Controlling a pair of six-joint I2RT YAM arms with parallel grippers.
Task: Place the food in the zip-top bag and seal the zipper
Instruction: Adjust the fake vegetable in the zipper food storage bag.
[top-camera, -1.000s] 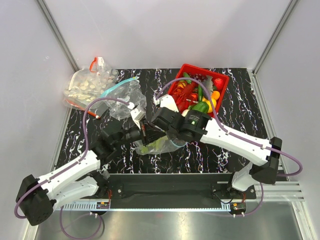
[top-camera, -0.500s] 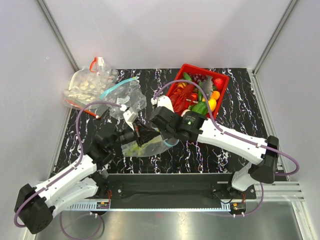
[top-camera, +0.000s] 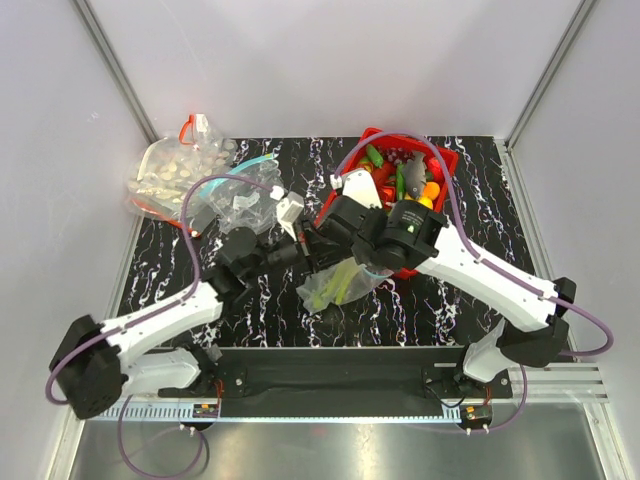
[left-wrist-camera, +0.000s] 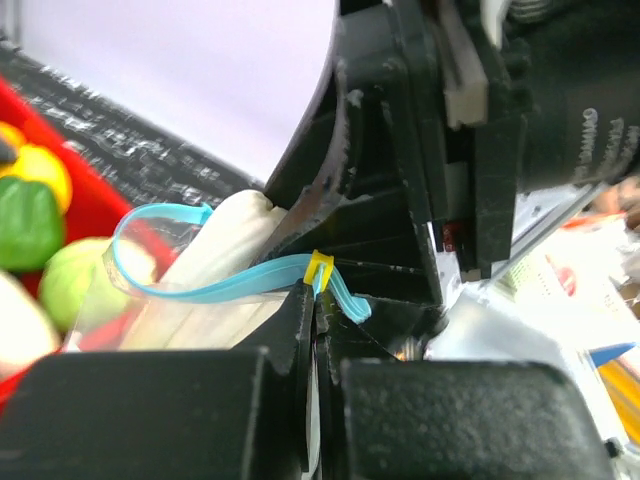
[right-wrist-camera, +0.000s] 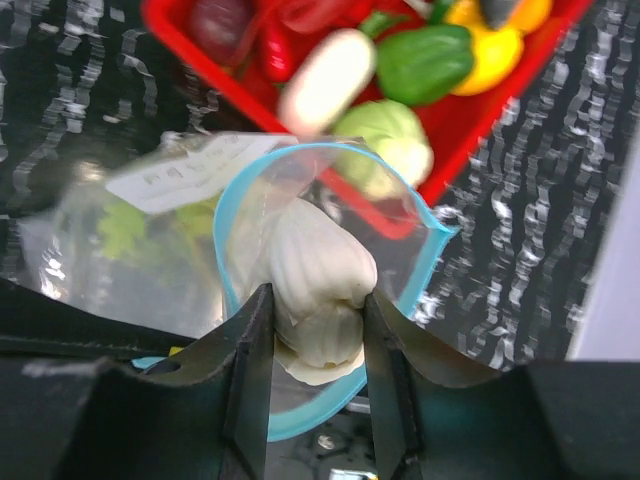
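– Across the table (top-camera: 400, 312), top view: dark marbled slab, white walls (top-camera: 300, 70) left, back and right. Where is the room?

– Bare strip along the front, widest at front right. The back left corner is crowded. A sack of white bits (top-camera: 172, 170) with a red strip lies over the slab's edge, and crumpled clear plastic (top-camera: 245, 200) with a teal strip sits just beside it. The red basket (top-camera: 448, 160) is back right, near the back edge, its near corner hidden by the right arm (top-camera: 480, 280).

– And the bag?

– The bag (top-camera: 315, 298) is mid-table, just in front of the basket, bulging below both grippers, with green leaves (top-camera: 345, 280) inside. Cannot tell whether it rests on the slab. The left gripper (top-camera: 298, 248) and right gripper (top-camera: 370, 243) meet over its mouth, nearly touching, with little room between them.

– What do the wrists add?

– Right wrist: the mouth stands open, the zipper (right-wrist-camera: 228, 262) a teal loop, with a white label (right-wrist-camera: 190, 172) on the bag wall to the left. The right jaws, part closed, clamp the white base of a leafy vegetable inside that loop. Beyond the loop the basket shows a white oval (right-wrist-camera: 325, 80) and a green pepper (right-wrist-camera: 430, 55). The top view hides most of the loop and vegetable base under the arm.

– Left wrist?

– The left jaws are fully closed, pinching the zipper at a small yellow tab (left-wrist-camera: 320, 265). The vegetable's pale base shows behind the strip. The right gripper's black body fills the upper frame, close above. Only this view shows the tab clearly.
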